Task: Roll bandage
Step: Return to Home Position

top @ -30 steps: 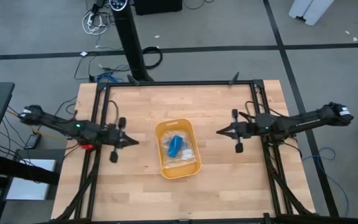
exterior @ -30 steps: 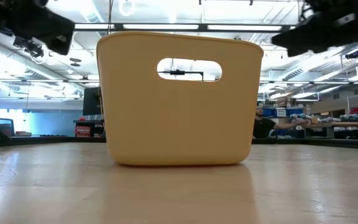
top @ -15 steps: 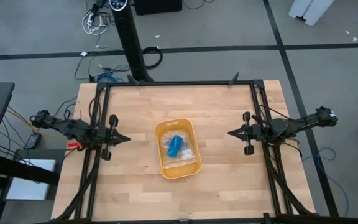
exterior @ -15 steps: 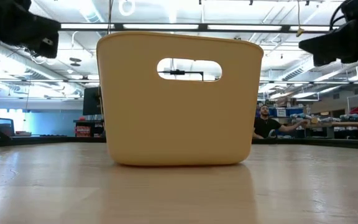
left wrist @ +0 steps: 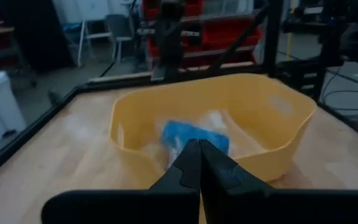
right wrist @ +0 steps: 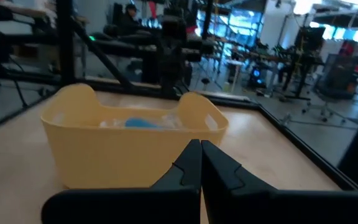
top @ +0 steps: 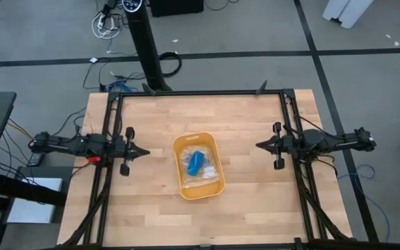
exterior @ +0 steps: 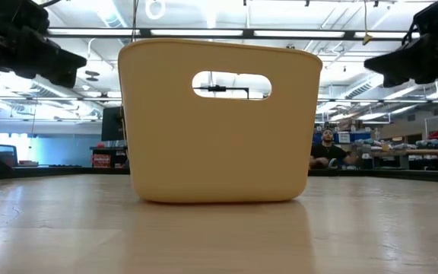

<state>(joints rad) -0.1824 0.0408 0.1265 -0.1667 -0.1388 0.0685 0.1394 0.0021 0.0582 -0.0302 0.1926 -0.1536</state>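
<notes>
Wood table (top: 255, 201), butcher-block planks. Yellow plastic bin (top: 193, 136) sits mid-table: rounded rectangle, smooth walls, slot handle. Left gripper (top: 145, 151) hovers well left of the bin, right gripper (top: 258, 145) well right of it. Both claws are pinched together and hold nothing. A crinkly clear bag (top: 208, 173) lies in the bin. The bandage (top: 194, 162), a short bright-blue soft roll, is in that bag.

Even overhead light fills the high view, with faint shadows. Across the low view's top, ceiling lights (exterior: 310, 33) glare white.
</notes>
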